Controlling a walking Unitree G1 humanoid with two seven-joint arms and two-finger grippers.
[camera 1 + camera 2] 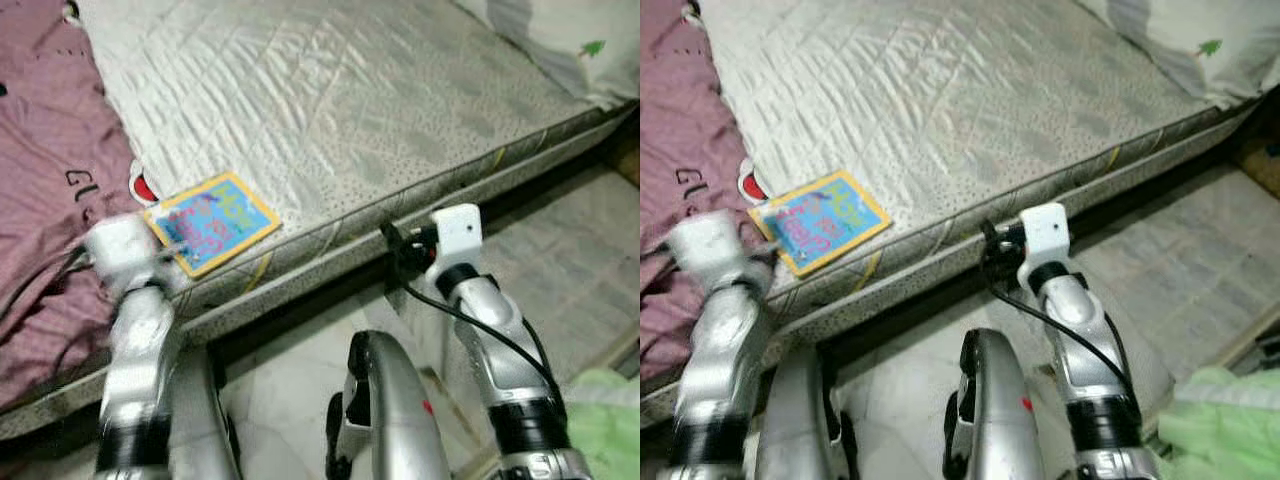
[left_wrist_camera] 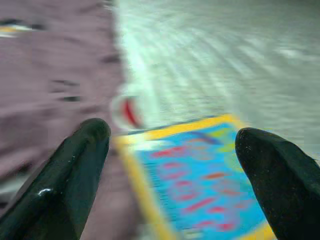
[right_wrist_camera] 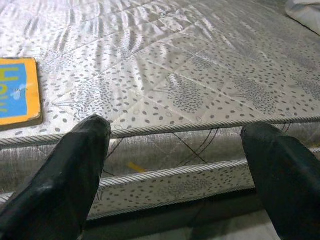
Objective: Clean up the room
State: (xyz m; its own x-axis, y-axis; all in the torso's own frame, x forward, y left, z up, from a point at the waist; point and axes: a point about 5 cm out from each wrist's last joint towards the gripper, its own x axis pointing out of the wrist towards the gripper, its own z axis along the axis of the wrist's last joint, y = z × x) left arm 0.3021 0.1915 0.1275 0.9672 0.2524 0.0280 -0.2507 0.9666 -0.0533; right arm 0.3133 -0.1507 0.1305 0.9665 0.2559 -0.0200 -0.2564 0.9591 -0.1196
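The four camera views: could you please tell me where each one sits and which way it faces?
Left eye view: on the head, looking down at the mattress; both silver arms show.
Right eye view: its stereo twin, same scene.
Left wrist view: along the left gripper with fingers apart, at the book.
Right wrist view: along the right gripper with fingers apart, at the mattress edge.
All four share the book.

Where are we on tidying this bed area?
Nothing looks put away yet. In hand: the left end effector is open and aimed at the blue and yellow book lying near the mattress edge, beside the purple blanket; its view is blurred and it has not gripped the book. The right end effector, open, faces the mattress side. Left: grasp the book and put it away.
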